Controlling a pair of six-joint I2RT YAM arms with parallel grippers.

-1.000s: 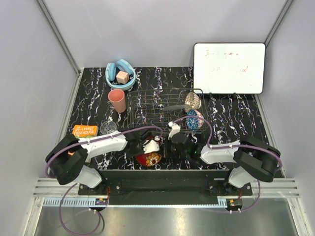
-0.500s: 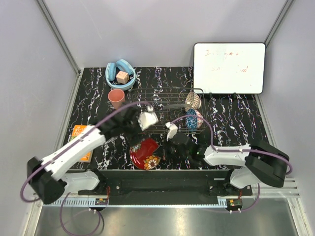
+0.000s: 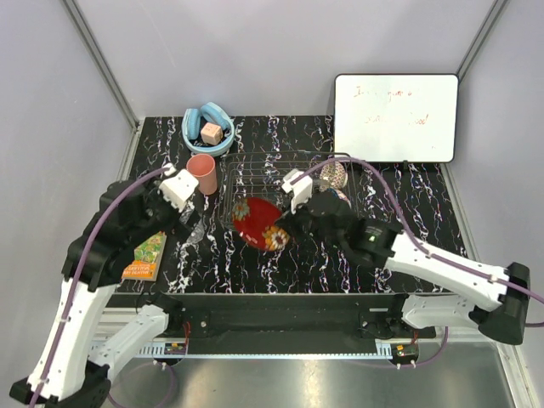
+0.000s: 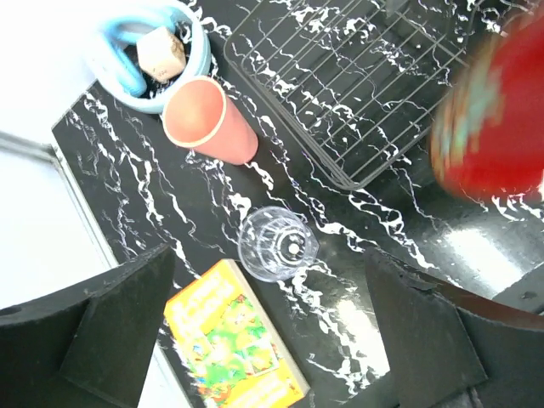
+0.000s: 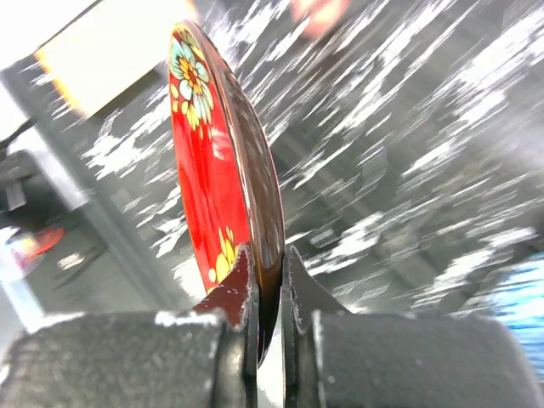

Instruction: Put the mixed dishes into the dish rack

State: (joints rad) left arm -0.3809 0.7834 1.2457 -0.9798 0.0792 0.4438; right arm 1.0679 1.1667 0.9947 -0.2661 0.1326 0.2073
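A: Right fingers (image 5: 299, 293) pinch the red bowl (image 3: 259, 223) by its rim, bowl on edge at the rack (image 3: 255, 174) near-left corner. Left fingers (image 4: 119, 331) spread wide, empty.
B: Thin rim grip; it may slip and hit the wires.

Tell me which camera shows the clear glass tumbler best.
Left wrist: the clear glass tumbler sits sharp and unobstructed, seen from above. The top external view shows it only small and faint; the right wrist view misses it.
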